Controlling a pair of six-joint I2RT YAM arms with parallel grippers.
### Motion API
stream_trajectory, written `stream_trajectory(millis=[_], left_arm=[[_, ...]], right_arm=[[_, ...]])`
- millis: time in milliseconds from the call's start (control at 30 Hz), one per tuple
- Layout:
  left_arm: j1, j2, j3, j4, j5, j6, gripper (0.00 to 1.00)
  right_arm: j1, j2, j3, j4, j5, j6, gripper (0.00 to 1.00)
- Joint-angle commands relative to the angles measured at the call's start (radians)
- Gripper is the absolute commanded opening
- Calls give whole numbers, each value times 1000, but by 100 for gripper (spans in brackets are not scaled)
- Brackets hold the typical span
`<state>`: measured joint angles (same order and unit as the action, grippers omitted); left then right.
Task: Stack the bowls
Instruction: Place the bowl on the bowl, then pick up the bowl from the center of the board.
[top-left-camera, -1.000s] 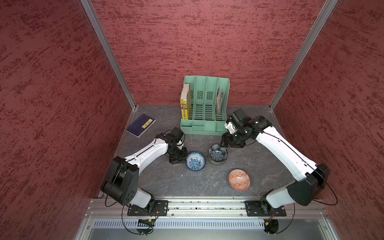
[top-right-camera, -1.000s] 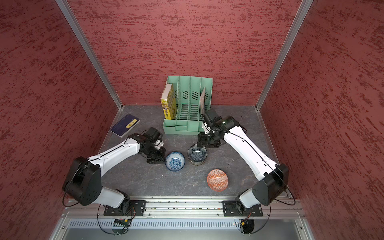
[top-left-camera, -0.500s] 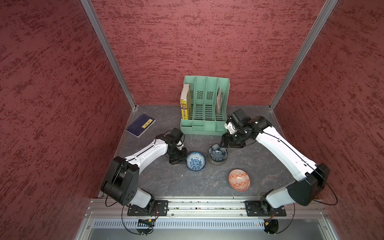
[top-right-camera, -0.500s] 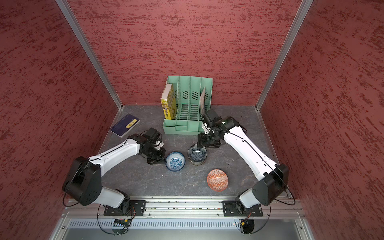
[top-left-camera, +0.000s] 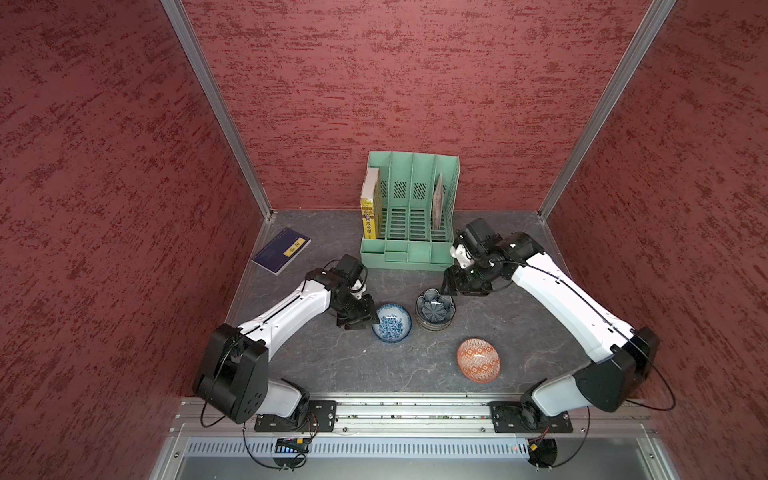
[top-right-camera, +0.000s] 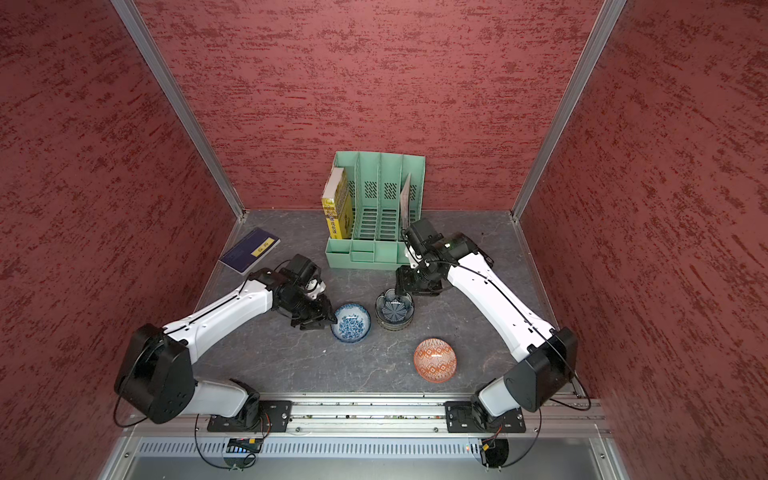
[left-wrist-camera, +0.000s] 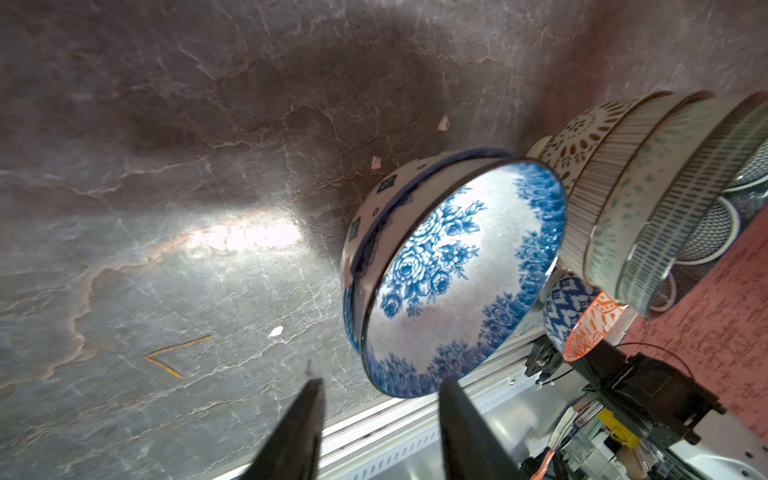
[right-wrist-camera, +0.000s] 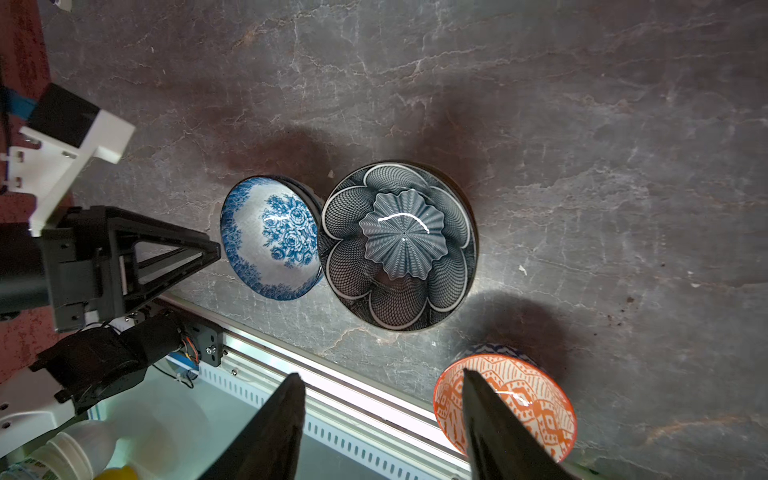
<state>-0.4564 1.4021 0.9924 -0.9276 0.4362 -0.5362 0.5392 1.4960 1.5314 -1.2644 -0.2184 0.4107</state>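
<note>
- Blue-white bowl (top-left-camera: 391, 322) sits nested in another bowl on the counter (top-left-camera: 332, 365), just beside the stack (top-left-camera: 435, 320). In the right wrist view the two rims look to be touching; cannot confirm.
- Stack: several bowls nested, with the dark scalloped flower bowl (right-wrist-camera: 399, 245) on top.
- Left pincer (top-left-camera: 371, 321) is at the blue-white bowl's rim, on the side away from the stack. Its jaws are apart and hold nothing.
- In the left wrist view the near rim lies just past the fingertips (left-wrist-camera: 309, 395), in line with the gap. Cannot tell whether the rim is already between them.
- Key relation: left pincer, blue-white bowl and stack lie roughly on one line, with the stack beyond the bowl, toward the robot's right.
- Judgement: the left pincer is opening, and the bowl stays beside the stack for now.
- The bowl is round and has no long axis, so the rim wall is the only hold, with one finger inside and one outside.
- Right pincer (top-left-camera: 445, 289) is open and empty, at the stack's far rim, on the side toward the green file rack (top-left-camera: 409, 249).
- Judgement: it may crowd the left pincer and should be watched.
- Orange-white diamond bowl (top-left-camera: 478, 359) sits alone near the front rail (top-left-camera: 415, 409), well apart from the left pincer. The right arm is the nearer one to it.
</note>
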Motion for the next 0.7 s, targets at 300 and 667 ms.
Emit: stream_trajectory(millis=[300,667], left_arm=[[15,-181,35,-89,-61,24,61],[19,-266,-53,-73,1,62,62]], right_arm=[[-60,-246,-322,-103,232,133,55],[-59,-425,-624,-92,170,324,46]])
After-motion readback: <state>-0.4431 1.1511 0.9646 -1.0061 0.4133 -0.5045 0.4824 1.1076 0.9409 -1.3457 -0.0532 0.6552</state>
